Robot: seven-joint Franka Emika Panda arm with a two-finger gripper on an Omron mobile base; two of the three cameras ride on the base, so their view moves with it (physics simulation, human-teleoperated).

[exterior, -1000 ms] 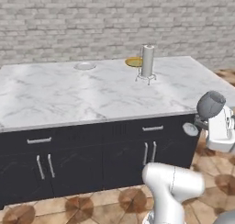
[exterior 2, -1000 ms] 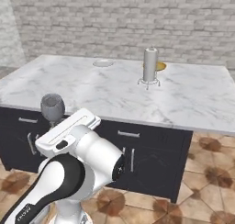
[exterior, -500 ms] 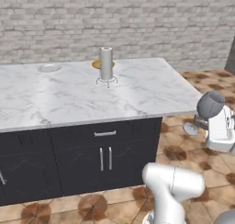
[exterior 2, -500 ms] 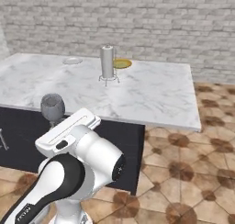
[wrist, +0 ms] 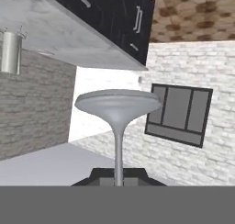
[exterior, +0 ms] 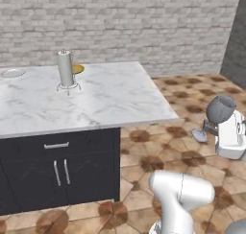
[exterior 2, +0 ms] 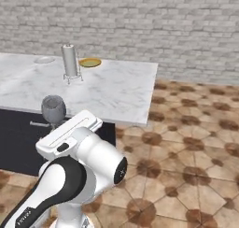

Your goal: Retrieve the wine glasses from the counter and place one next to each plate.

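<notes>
Left base view: wine glass (exterior: 220, 109) carried beside the island (exterior: 110, 103), clear of its corner, foot (exterior: 200, 135) pointing down. Worth keeping level and off that corner.

Right base view: glass (exterior 2: 53, 109) at the arm's end; yellow plate (exterior 2: 90, 62) and white plate (exterior 2: 45, 60) far back, paper-towel roll (exterior 2: 70, 61) between them. Best approached wide of the roll.

Hand view: gripper (wrist: 118, 181) clenched on the stem (wrist: 118, 154); grip looks thin, so slow turns.
</notes>
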